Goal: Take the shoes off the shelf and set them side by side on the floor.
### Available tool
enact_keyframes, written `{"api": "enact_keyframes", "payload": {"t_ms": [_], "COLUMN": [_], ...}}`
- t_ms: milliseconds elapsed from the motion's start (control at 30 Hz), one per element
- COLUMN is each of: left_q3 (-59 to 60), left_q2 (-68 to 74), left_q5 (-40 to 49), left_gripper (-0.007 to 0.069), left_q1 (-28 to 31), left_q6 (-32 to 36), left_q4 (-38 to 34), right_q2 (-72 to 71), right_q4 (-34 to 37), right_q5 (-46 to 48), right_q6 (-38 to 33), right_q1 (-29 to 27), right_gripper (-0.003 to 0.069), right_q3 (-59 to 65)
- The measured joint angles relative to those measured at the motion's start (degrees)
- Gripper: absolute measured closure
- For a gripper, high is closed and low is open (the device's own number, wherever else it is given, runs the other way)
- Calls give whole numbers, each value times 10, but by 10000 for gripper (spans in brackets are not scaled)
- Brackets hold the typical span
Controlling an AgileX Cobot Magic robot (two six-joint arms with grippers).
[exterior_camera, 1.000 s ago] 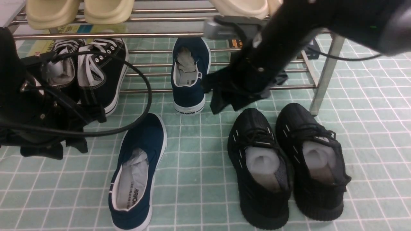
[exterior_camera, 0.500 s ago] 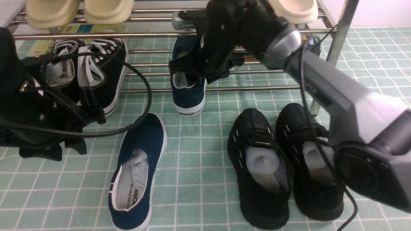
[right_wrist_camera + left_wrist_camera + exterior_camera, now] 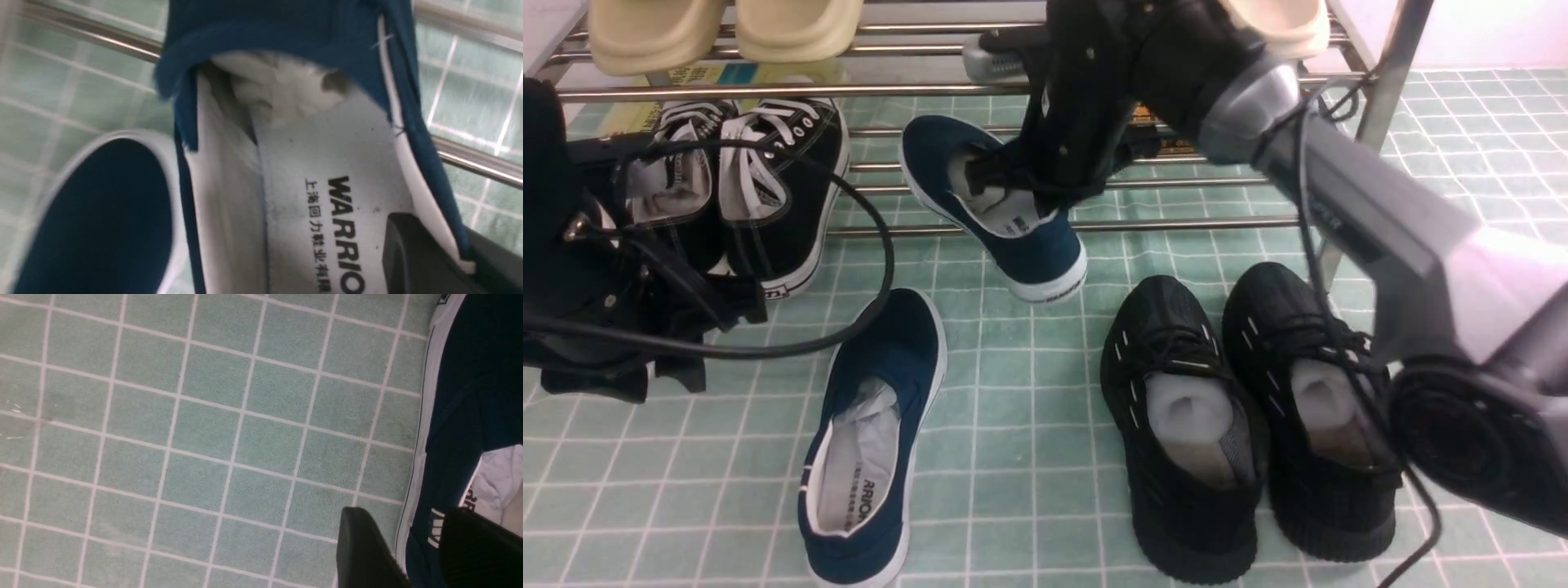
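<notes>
One navy shoe (image 3: 1001, 224) lies askew over the front rods of the shelf (image 3: 1176, 222), toe pointing back left, heel over the floor (image 3: 1029, 408). My right gripper (image 3: 1023, 189) is shut on its side wall. In the right wrist view one finger (image 3: 412, 253) sits inside on the white insole (image 3: 327, 171), with the right gripper (image 3: 461, 255) pinching the collar. The other navy shoe (image 3: 874, 441) rests on the floor. My left gripper (image 3: 625, 380) hangs open just left of it, above the floor. In the left wrist view that shoe (image 3: 457, 428) shows behind the left gripper (image 3: 404, 518).
Black lace-up sneakers (image 3: 768, 188) stand on the lower tier at the left. Two all-black knit sneakers (image 3: 1176, 425) sit on the floor at the right, near the steel shelf leg (image 3: 1339, 245). Cream slippers (image 3: 727, 28) rest on the top tier. A black cable (image 3: 882, 269) loops from the left arm.
My right gripper has reached into the shoe on the shelf and shut on its side wall. The shoe has turned, toe to the left and heel forward right. The left arm drifted slightly left.
</notes>
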Motion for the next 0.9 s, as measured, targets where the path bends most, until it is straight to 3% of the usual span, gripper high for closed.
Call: {"api": "enact_keyframes", "payload": {"t_ms": [267, 367, 533, 767, 900], "left_q3": [0, 0, 0, 0, 0], "left_q2": [0, 0, 0, -5, -15], "left_q5": [1, 8, 12, 15, 17], "left_gripper": [326, 326, 335, 468, 604], "left_q1": [0, 0, 0, 0, 0], "left_q6": [0, -2, -28, -42, -42], "left_q4": [21, 44, 79, 107, 111], "right_q2": [-98, -140, -183, -256, -267], "right_q4": [31, -5, -66, -132, -143], "right_q5": [0, 0, 0, -1, -1], "right_q6": [-15, 12, 67, 191, 269], "right_q1": [53, 100, 134, 155, 155], "right_gripper": [627, 627, 627, 627, 627], "right_q3": [89, 176, 265, 420, 476]}}
